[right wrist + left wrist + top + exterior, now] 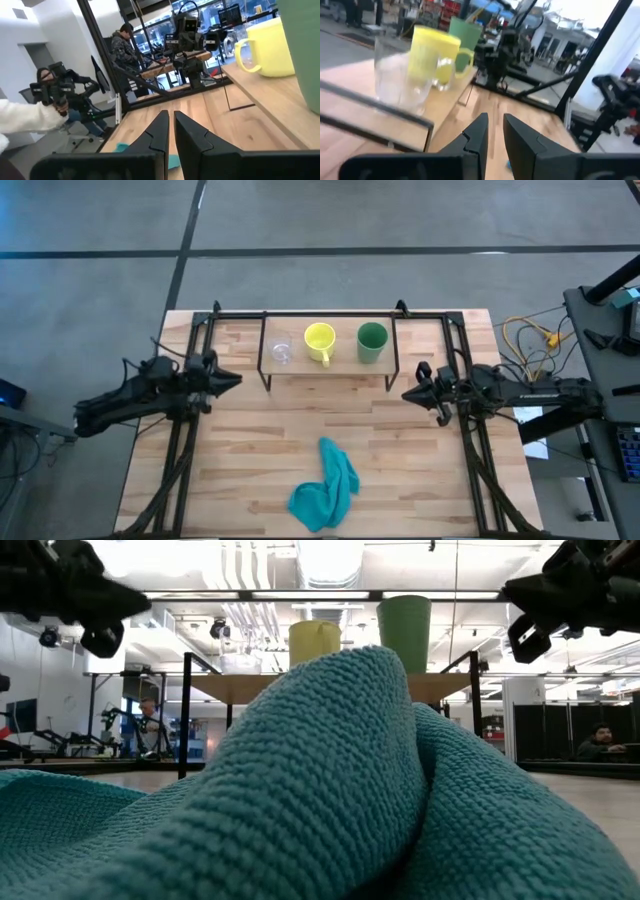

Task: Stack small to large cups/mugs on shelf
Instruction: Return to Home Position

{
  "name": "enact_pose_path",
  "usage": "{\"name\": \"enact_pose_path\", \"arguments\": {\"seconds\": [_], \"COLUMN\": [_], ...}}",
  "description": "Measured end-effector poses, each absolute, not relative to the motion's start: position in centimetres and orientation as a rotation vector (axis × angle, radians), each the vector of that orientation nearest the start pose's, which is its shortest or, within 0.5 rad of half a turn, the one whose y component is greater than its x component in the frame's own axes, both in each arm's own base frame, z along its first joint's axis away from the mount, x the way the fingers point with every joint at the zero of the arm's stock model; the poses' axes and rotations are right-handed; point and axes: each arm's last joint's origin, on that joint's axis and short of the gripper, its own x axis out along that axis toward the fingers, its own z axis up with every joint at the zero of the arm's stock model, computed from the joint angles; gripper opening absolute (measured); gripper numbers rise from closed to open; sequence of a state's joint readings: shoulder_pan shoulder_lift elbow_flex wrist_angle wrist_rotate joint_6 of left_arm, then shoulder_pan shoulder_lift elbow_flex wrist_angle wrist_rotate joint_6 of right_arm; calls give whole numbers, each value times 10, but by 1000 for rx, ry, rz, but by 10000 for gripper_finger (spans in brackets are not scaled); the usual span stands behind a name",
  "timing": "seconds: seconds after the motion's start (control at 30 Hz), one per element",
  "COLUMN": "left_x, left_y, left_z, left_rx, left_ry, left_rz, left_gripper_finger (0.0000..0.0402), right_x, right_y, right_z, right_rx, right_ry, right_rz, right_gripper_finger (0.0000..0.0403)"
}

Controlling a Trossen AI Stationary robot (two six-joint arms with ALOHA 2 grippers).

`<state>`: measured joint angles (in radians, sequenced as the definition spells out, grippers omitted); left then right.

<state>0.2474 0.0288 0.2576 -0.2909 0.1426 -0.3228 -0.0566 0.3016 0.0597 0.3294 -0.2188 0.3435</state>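
On the shelf (330,367) at the table's far middle, three vessels stand upright in a row. From left to right they are a clear glass cup (282,350), a yellow mug (319,340) with a handle, and a green cup (372,341). My left gripper (235,380) hovers slightly open by the shelf's left end, pointing right; its wrist view shows the glass cup (400,75), the mug (432,57) and the green cup (465,35) ahead. My right gripper (408,393) hovers shut by the shelf's right end, pointing left, with the mug (265,47) ahead.
A crumpled teal cloth (325,485) lies on the table near its near edge and fills most of the low view (320,790). Black frame rails (330,314) run along the table's far edge and sides. A person (122,45) stands in the room beyond.
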Motion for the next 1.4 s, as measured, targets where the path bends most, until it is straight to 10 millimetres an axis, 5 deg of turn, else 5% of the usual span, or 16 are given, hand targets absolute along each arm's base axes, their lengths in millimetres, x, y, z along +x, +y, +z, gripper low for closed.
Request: {"name": "enact_pose_path", "arguments": {"seconds": [0.6, 1.4], "left_x": [96, 98], "left_y": [18, 19], "left_z": [172, 167], "left_rx": [-360, -350], "left_ry": [-12, -13], "left_rz": [41, 41], "left_gripper_finger": [46, 46], "right_x": [116, 116], "right_y": [0, -1], "right_z": [178, 162], "right_rx": [299, 267], "right_ry": [-20, 96], "right_rz": [169, 140], "right_gripper_finger": [22, 22]}}
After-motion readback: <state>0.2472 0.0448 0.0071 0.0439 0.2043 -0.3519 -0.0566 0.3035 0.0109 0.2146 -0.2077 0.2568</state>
